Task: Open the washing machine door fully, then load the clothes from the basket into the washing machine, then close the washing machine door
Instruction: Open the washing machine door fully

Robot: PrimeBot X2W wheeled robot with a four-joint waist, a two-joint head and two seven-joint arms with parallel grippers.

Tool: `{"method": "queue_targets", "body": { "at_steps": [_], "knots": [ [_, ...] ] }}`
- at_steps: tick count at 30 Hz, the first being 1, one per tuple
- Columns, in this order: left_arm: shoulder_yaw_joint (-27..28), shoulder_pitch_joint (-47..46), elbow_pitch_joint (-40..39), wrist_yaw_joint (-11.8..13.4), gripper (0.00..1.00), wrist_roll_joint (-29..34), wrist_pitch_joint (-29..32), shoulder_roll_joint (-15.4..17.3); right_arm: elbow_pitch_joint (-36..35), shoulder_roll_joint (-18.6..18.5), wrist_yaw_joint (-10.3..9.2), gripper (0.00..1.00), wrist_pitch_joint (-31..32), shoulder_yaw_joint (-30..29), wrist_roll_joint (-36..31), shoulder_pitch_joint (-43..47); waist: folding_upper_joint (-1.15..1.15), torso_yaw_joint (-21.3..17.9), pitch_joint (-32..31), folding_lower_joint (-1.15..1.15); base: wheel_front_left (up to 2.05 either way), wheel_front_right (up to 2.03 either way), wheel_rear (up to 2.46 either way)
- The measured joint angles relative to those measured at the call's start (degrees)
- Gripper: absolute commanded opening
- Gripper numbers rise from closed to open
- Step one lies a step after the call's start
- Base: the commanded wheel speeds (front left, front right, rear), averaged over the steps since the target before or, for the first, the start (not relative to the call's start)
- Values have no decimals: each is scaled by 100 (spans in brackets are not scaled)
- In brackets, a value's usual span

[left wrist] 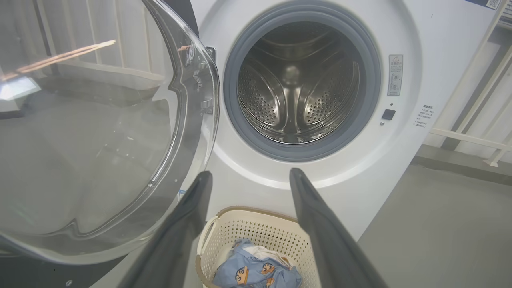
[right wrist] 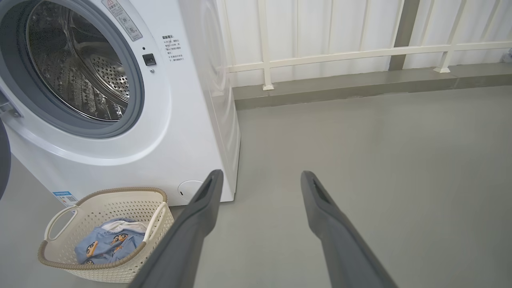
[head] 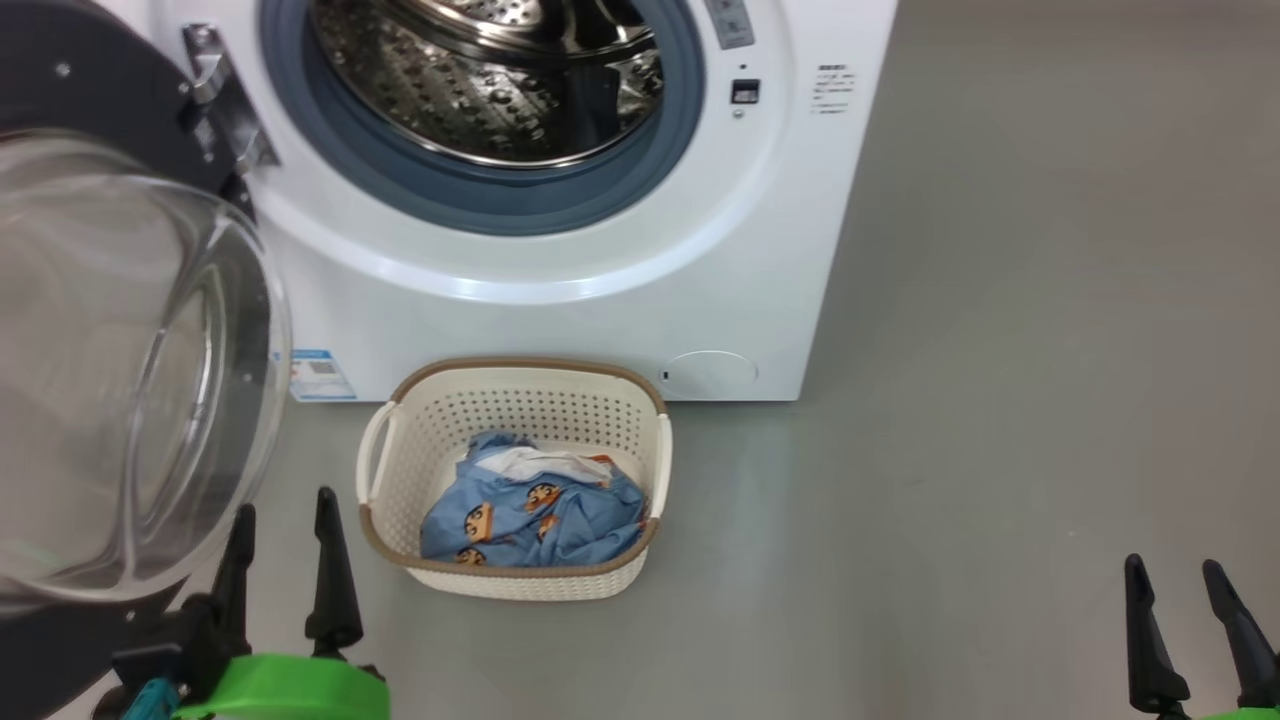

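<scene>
The door [head: 130, 380] is seen swung wide at the left of the washer [head: 600, 300], leaving the drum [head: 500, 90] exposed. The basket [head: 520, 366] is set on the floor [head: 1000, 400] just before the washer, and the clothes [head: 530, 510] are bundled inside it. The left gripper [head: 285, 500] is held spread and empty between door and basket, possibly touching the door's rim. The right gripper [head: 1172, 562] is likewise spread and empty, well apart to the right.
</scene>
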Motion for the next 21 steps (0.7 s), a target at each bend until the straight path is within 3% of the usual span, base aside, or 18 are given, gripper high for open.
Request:
{"method": "queue_targets", "body": {
  "at_steps": [10,21],
  "knots": [
    [315,459,51,-257,100,177,0,-63,-224,37,0,100,-1,342,-143,18,0,-450,-60,0,0,0,0],
    [175,742,41,-250,100,241,0,-74,-379,36,0,100,-1,592,-336,107,0,-620,-137,0,0,0,0]
  ]
}}
